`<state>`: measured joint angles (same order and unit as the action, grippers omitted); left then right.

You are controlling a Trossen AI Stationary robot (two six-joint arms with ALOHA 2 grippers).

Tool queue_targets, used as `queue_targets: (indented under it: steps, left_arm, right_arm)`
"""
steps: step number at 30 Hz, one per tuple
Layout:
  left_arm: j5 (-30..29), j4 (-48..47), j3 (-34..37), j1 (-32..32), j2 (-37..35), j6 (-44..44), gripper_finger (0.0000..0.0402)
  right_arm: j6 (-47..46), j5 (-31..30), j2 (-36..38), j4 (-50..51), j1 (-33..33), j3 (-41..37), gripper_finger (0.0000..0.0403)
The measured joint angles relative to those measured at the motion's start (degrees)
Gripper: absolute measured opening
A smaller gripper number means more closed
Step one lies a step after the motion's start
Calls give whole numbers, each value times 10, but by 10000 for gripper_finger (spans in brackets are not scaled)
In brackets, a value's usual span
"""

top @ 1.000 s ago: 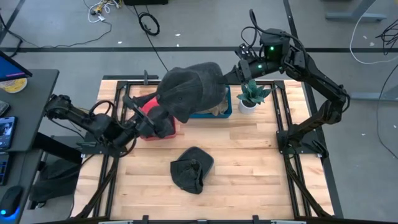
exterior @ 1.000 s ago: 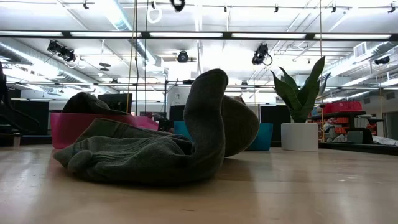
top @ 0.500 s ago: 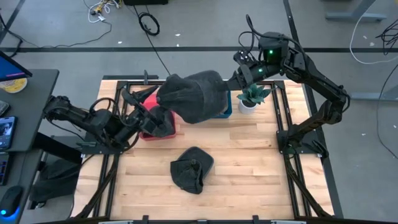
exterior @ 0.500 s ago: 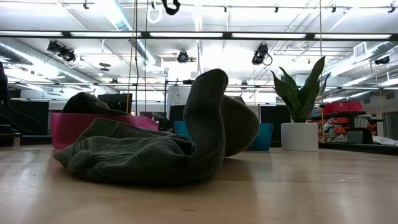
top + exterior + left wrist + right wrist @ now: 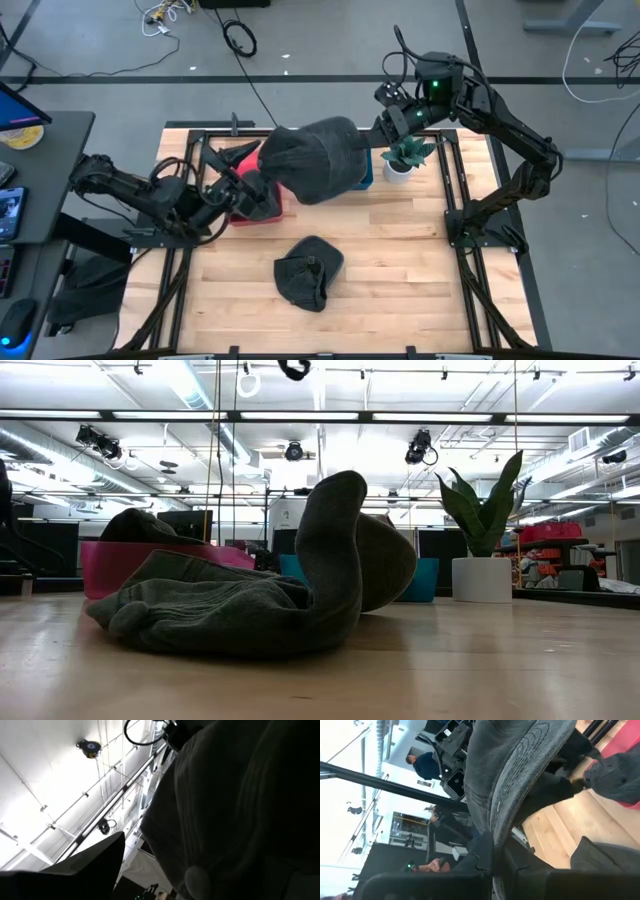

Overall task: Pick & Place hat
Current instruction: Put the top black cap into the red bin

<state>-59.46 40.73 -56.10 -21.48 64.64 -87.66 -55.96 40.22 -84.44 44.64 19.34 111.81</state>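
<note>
A dark grey hat (image 5: 315,160) hangs in the air above the pink bin (image 5: 262,208) and the blue bin (image 5: 364,176), with my right gripper (image 5: 383,128) shut on it from the far right. My left gripper (image 5: 250,180) is open at the hat's left underside. One of its fingers (image 5: 85,870) shows beside the cloth (image 5: 240,810) and the other is hidden by it. A second dark hat (image 5: 308,272) lies crumpled on the table's middle, also seen in the low view (image 5: 250,600). My right gripper pinches the hat's stitched brim (image 5: 496,827) at its edge between the two fingers. They come nearly level from the table's far right. The hat is lifted clear and spreads out from the fingers toward the left arm. Whether my left gripper touches the hat cannot be told; the cloth covers it.
A potted plant (image 5: 405,155) stands right of the blue bin, just under my right arm. The pink bin (image 5: 100,565) holds another dark cloth thing (image 5: 140,525). Black frame rails (image 5: 455,210) run along the table's sides. Bare wood lies left and right of the lying hat.
My left gripper has rolled about its own line under the hat's left edge. The held hat has drawn in a little toward my right gripper, its left edge shifting rightward. The hat on the table has kept still.
</note>
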Motion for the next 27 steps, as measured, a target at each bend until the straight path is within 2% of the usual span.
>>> queue_targets:
  steps: [5, 9, 16, 22, 23, 27]
  left_arm:
    - [4, -2, -1, 15, 8, 0, 328]
    - [6, 3, -10, 29, 21, 0, 285]
    - [-3, 1, -51, 35, 53, -1, 167]
    - [-31, -2, -70, 37, 68, 3, 31]
    - [-32, -3, -70, 37, 68, 12, 21]
    - [-41, -4, -70, 37, 68, 37, 23]
  right_arm:
    - [-4, 1, -4, -1, -9, 1, 7]
    - [-6, -1, -11, -4, -11, 1, 6]
    - [-3, 6, -26, -21, -11, 1, 7]
    - [1, 9, -27, -21, -10, 1, 7]
    - [1, 10, -27, -21, -10, 1, 7]
    - [5, 10, -27, -21, -9, 1, 8]
